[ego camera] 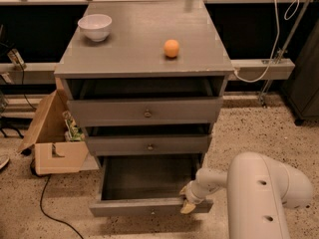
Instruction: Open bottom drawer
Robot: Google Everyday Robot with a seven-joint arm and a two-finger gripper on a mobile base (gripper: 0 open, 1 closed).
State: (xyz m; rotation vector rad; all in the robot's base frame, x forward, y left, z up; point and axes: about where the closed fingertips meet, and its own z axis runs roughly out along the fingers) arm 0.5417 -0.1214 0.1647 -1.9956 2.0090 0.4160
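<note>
The grey cabinet (144, 39) has three drawers. The bottom drawer (144, 183) stands pulled far out, and its dark grey inside shows and looks empty. Its front panel (134, 209) is near the frame's lower edge. My gripper (188, 199) is at the right end of that front panel, at its top edge, with yellowish fingertips (187, 207) hanging over the front. The white arm (259, 193) fills the lower right. The middle drawer (149, 146) and the top drawer (147, 112) are each out only a little.
A white bowl (95, 26) and an orange ball (171, 48) sit on the cabinet top. An open cardboard box (52, 133) stands on the speckled floor at the left, with a black cable (47, 203) by it. A white cable (271, 39) hangs at the right.
</note>
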